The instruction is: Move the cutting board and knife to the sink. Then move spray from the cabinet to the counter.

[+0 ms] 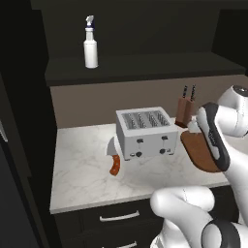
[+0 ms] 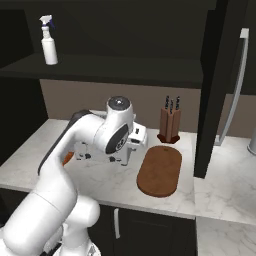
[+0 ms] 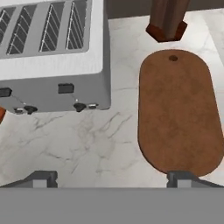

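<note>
One cutting board [image 3: 178, 113] lies flat on the marble tabletop [image 1: 82, 169], just right of the one toaster [image 1: 144, 131] and in front of a wooden block [image 2: 169, 125] (two black handles show in the left base view, three in the right). One knife [image 1: 114, 163], orange handle toward the front edge, lies at the toaster's left, its blade partly hidden. One spray [image 1: 90, 43] stands upright on the cabinet shelf [image 1: 145, 65]. The pincer [image 3: 112, 178] hangs wide open and empty above the tabletop; one fingertip [image 3: 183, 178] sits over the board's near end.

Knife [image 1: 114, 157] blade behind the toaster [image 1: 145, 131]; cutting board [image 1: 201, 150] partly behind the arm.
</note>
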